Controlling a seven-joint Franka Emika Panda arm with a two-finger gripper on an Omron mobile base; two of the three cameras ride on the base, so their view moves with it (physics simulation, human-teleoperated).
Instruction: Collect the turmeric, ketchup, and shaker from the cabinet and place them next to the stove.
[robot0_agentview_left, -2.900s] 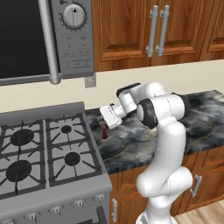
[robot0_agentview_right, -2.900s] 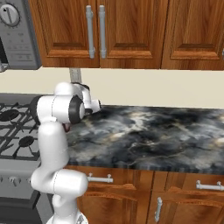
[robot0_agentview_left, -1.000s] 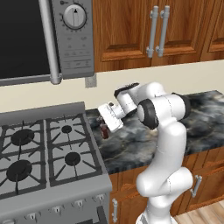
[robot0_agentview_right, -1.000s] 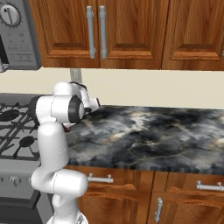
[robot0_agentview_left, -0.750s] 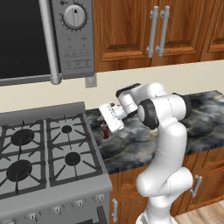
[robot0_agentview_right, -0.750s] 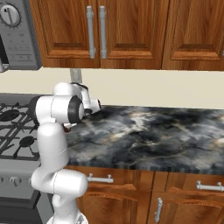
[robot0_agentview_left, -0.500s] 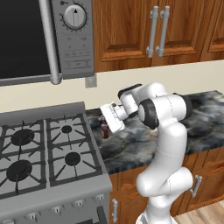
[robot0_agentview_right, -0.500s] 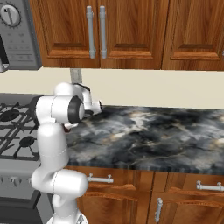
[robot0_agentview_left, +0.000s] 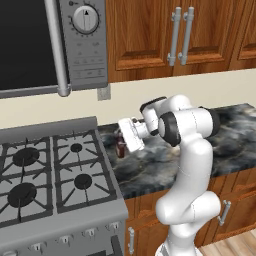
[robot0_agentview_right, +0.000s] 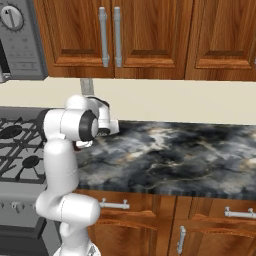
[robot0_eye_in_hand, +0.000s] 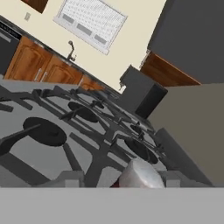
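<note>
Ketchup (robot0_agentview_left: 120, 148) stands on the dark marbled counter (robot0_agentview_left: 165, 160), just beside the stove (robot0_agentview_left: 55, 175) at its 3 o'clock edge. Gripper (robot0_agentview_left: 125, 142) sits right at the bottle; can't tell if fingers are apart or clamped. Microwave (robot0_agentview_left: 60, 45) hangs at 12 over the stove. Closed wooden cabinet (robot0_agentview_right: 110, 37) doors above counter, cream backsplash wall (robot0_agentview_right: 200, 102) behind. Hand view looks across black grates (robot0_eye_in_hand: 83, 127).
</note>
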